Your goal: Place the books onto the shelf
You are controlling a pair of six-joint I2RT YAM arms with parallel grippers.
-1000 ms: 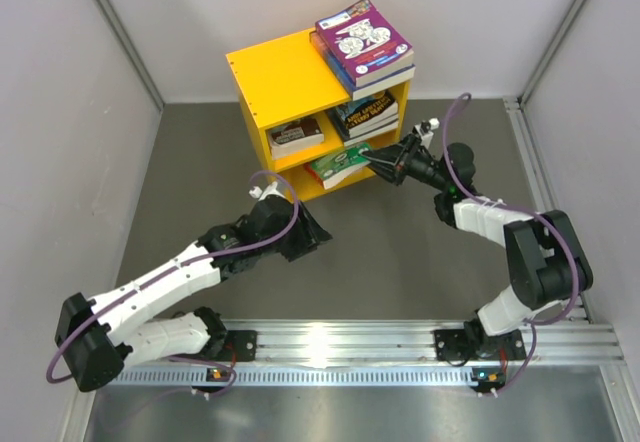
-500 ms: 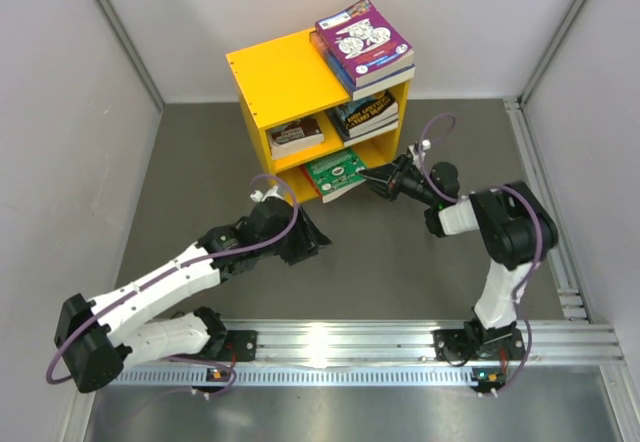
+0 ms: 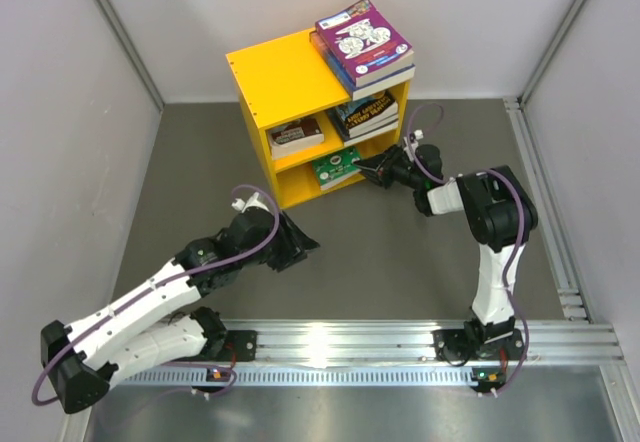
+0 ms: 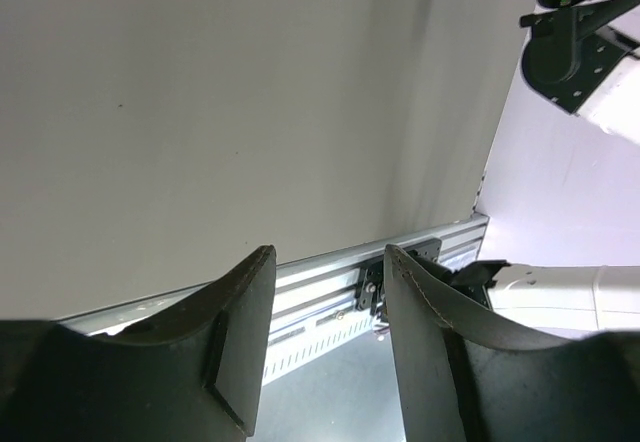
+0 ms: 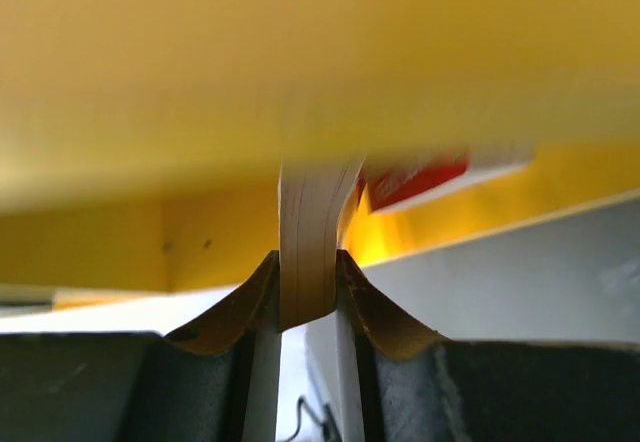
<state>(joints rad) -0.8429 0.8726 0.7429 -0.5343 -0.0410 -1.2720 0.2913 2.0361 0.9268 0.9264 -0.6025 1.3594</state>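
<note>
The green book (image 3: 338,167) is shown gripped by its page edge in the right tool (image 3: 370,170), whose fingers (image 5: 250,297) are pressed shut against both sides of the pages. The book is held partly inside the lower compartment of the yellow shelf (image 3: 275,77), straight ahead of that tool. A red book (image 5: 415,182) is glimpsed just beyond the held one, deeper in the same compartment. In the compartment above the tool, a black book (image 3: 365,114) is seen lying flat, with a dark-covered book (image 3: 295,134) beside it, farther from the tool. A purple book (image 3: 362,37) is stacked on a blue book (image 3: 372,74) on the flat top of the shelf, higher than the tool and slightly ahead of it. The left tool (image 3: 302,246) is pictured low over the grey table (image 3: 400,262), well apart from the shelf and from the right tool. Its fingers (image 4: 240,297) are parted about halfway and nothing is held between them. An aluminium rail (image 4: 320,287) at the table's near edge is seen beyond them.
</note>
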